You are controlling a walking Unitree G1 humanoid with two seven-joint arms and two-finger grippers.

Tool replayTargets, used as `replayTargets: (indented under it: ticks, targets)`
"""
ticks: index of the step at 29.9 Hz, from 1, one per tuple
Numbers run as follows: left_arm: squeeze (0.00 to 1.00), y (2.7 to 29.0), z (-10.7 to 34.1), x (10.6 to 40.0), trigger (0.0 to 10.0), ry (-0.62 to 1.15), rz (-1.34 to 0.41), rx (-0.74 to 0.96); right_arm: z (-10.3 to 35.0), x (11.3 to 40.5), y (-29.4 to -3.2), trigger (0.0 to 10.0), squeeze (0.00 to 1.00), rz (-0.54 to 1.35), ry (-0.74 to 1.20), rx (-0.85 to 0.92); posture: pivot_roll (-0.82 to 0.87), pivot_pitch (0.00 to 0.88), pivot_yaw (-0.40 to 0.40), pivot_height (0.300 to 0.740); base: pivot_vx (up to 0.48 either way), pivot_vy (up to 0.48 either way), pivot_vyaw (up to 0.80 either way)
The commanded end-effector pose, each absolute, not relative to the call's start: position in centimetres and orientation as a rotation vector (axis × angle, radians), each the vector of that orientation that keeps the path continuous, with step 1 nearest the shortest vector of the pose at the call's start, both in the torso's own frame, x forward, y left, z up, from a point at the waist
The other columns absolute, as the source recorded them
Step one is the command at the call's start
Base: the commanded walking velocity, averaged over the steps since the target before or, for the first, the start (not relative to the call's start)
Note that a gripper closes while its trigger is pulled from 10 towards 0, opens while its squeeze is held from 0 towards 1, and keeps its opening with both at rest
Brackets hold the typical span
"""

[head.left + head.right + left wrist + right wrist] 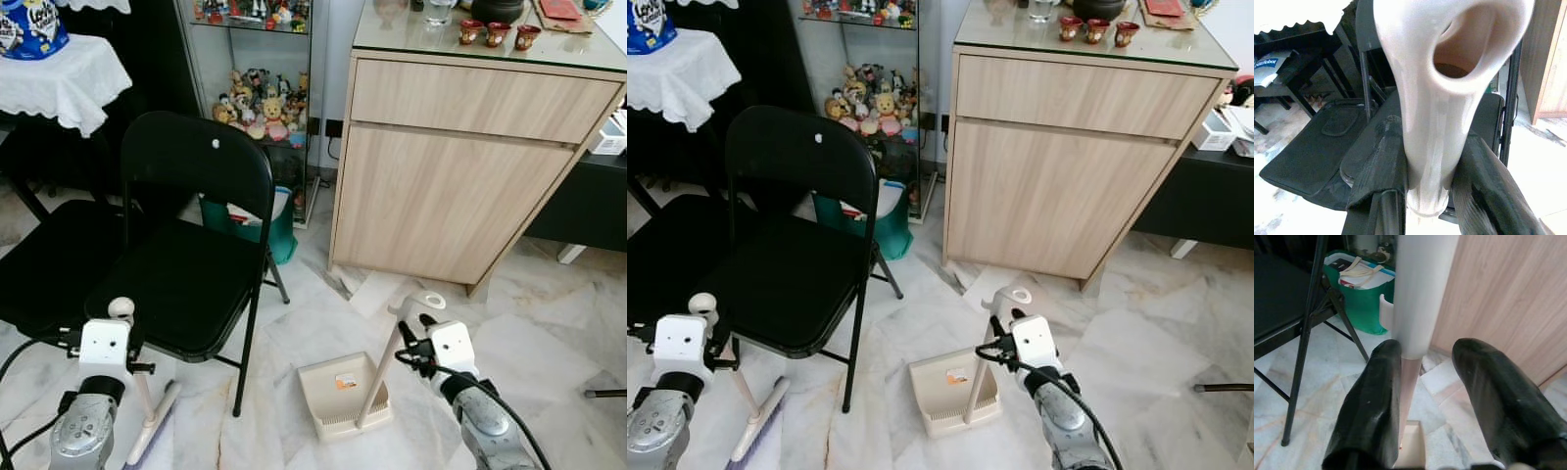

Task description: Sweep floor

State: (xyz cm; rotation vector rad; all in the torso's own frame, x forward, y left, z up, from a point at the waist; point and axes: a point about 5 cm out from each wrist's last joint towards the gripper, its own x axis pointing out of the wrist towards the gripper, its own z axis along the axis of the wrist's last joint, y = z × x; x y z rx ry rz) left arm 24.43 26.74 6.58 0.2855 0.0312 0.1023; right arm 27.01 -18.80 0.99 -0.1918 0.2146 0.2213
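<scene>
Where marble floor (549, 323) opens, dustpan (338, 392) beside chair (191, 255).

One broom (152, 419) (one dustpan (343, 395)).

Lived-in home, living/dining corner: pale marble-tile floor (549, 323), light wood cabinet with glass top (460, 166) carrying small red cups (498, 34), glass display shelf of cartoon plush figurines (257, 103), black folding metal chair (191, 245), side table under white lace cloth (59, 78).
</scene>
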Motion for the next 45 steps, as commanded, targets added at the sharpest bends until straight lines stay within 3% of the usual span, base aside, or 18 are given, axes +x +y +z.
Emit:
replayTargets:
  ticks: [1, 21, 22, 23, 24, 45]
  targets:
    - [0.00, 27.2, 6.8, 24.4, 10.0, 0.018, 0.111, 0.305, 0.4, 26.6, -19.1, 10.0, 1.00, 0.207, 0.248, -0.168, 0.00, 0.111, -0.010, 0.740, 0.000, 0.000, 0.00]
    - [0.00, 27.4, 6.8, 24.4, 10.0, 0.024, 0.115, 0.310, -1.1, 25.6, -17.5, 10.0, 1.00, 0.341, 0.353, -0.117, 0.00, 0.107, -0.009, 0.740, 0.000, 0.000, 0.00]
    - [0.00, 27.4, 6.8, 24.4, 10.0, 0.024, 0.116, 0.310, -1.0, 25.6, -17.5, 10.0, 0.81, 0.341, 0.349, -0.121, 0.00, 0.107, -0.009, 0.740, 0.000, 0.000, 0.00]
    - [0.00, 27.4, 6.8, 24.4, 10.0, 0.024, 0.116, 0.310, -1.0, 25.6, -17.6, 10.0, 0.81, 0.339, 0.347, -0.124, 0.00, 0.107, -0.009, 0.740, 0.000, 0.000, 0.00]
    - [0.00, 27.4, 6.8, 24.4, 10.0, 0.023, 0.117, 0.310, -0.8, 25.7, -17.8, 10.0, 0.00, 0.321, 0.333, -0.139, 0.00, 0.106, -0.009, 0.740, 0.000, 0.000, 0.00]
    - [0.00, 27.4, 6.9, 24.5, 10.0, 0.017, 0.122, 0.315, 1.3, 27.1, -18.0, 10.0, 0.00, 0.295, 0.186, -0.180, 0.00, 0.103, -0.009, 0.740, 0.000, 0.000, 0.00]
